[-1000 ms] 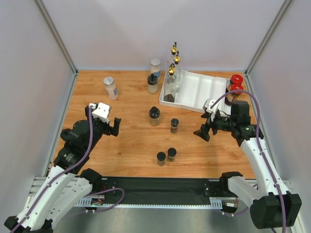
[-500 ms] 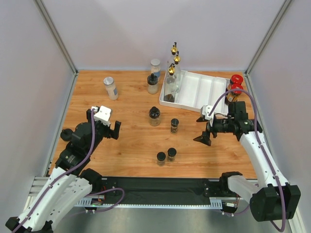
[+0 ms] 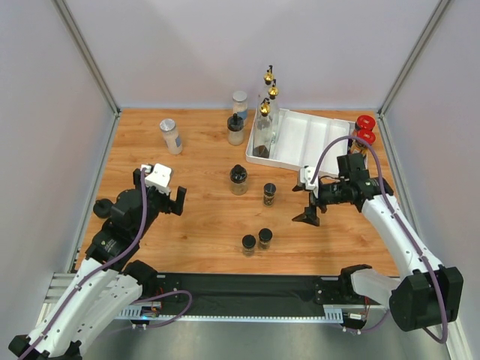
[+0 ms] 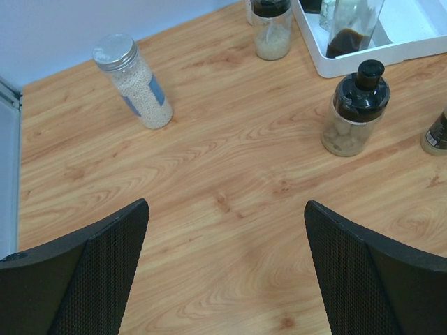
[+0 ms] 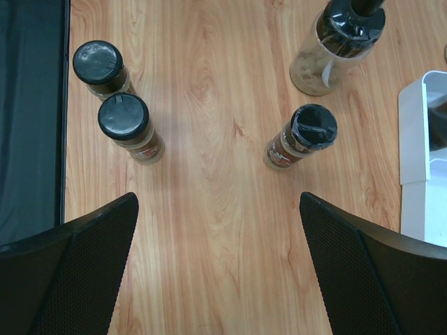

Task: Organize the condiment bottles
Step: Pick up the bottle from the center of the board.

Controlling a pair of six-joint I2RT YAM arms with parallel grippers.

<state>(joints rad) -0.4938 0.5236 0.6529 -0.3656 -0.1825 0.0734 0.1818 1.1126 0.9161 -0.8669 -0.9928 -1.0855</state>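
Right gripper (image 3: 308, 203) hangs open and empty above the wood table (image 3: 202, 217), jaws spread wide, as I run the rig from a distance. Its wrist camera frames a lone small spice jar (image 5: 304, 136) of reddish-brown powder just ahead of the fingers, and I judge this the likeliest next pick because nothing crowds it. Left gripper (image 3: 178, 199) is likewise open and holds nothing, high over the table's left half and well apart from any bottle, probably to leave the other arm room. Two more small black-capped jars (image 5: 129, 120) stand just beside each other toward the near edge. A wider black-capped jar (image 4: 353, 112) of pale beige contents stands mid-table, and a silver-lidded jar (image 4: 133, 80) of white grains stands alone at the far left. Near the back sits a black-topped jar (image 3: 235, 130) with a second silver-lidded jar (image 3: 239, 103) behind it. At the far right lies the white divided tray (image 3: 319, 139). A tall gold-spouted bottle (image 3: 262, 127), with a shallow layer of dark liquid at its bottom, stands in the tray's left corner. Two more gold-spouted bottles (image 3: 271, 94) rise behind it, in or beyond the tray I cannot tell. Two red-lidded jars (image 3: 365, 123) stand just beside the tray's right edge. By my reading the sorting has barely begun, with most bottles scattered across the wood rather than grouped.
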